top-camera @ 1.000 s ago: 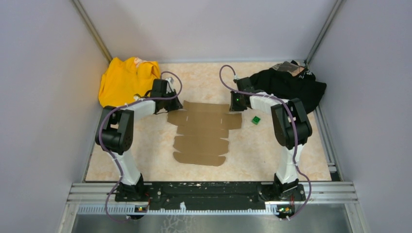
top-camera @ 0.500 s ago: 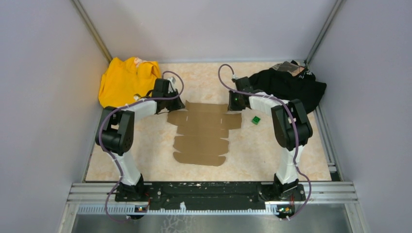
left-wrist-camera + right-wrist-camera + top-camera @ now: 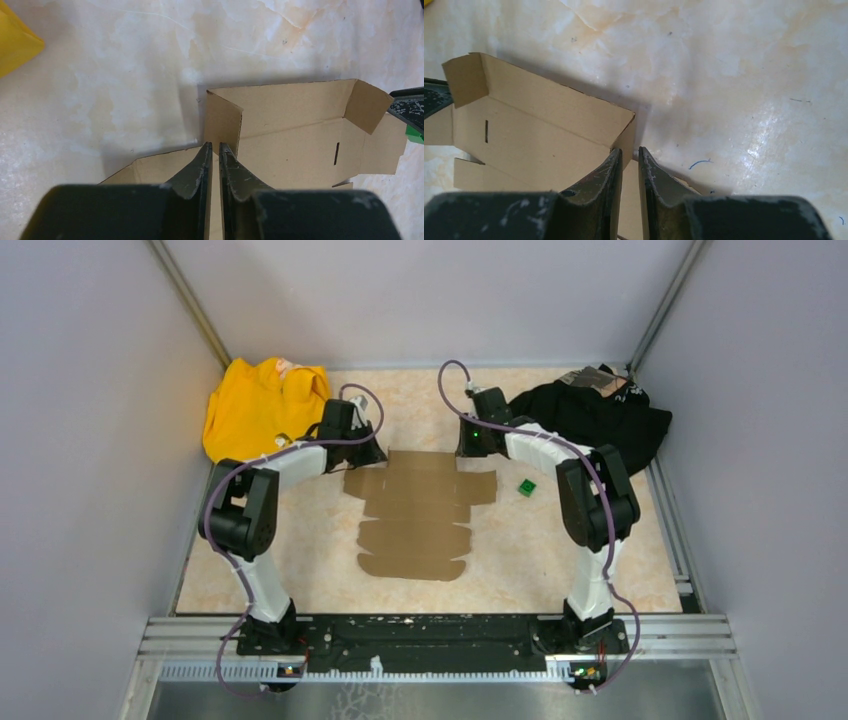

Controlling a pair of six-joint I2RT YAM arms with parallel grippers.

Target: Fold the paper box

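Box flap now up, wrist-cam only

Left arm: white links, bulky black joint housings.
Right arm: same white and black build.
Cables: purple, looping along each arm.
Left fingers: black, tapered, pale scuffs.
Right fingers: black, scratched grey.
Bases: black.
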